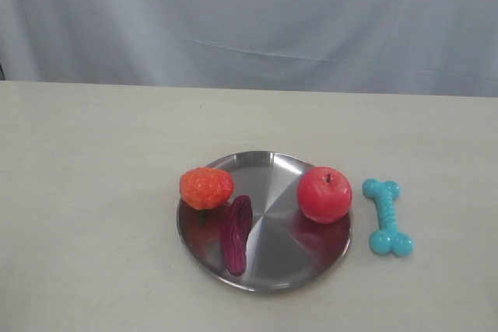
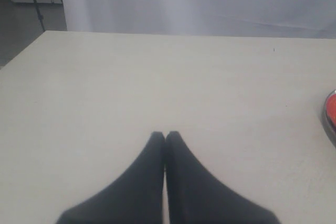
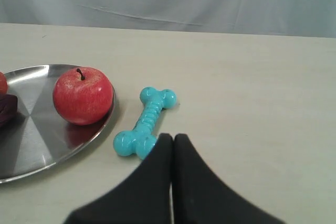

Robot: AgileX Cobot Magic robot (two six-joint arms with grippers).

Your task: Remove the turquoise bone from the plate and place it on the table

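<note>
The turquoise bone lies flat on the cream table, just right of the steel plate and apart from its rim. In the right wrist view the bone rests beside the plate, and my right gripper is shut and empty with its tips close to the bone's near knob. My left gripper is shut with nothing in it, over bare table. Neither arm shows in the exterior view.
On the plate sit a red apple, an orange knobbly fruit and a dark purple ribbed pod. The plate's edge peeks into the left wrist view. A grey curtain hangs behind the table.
</note>
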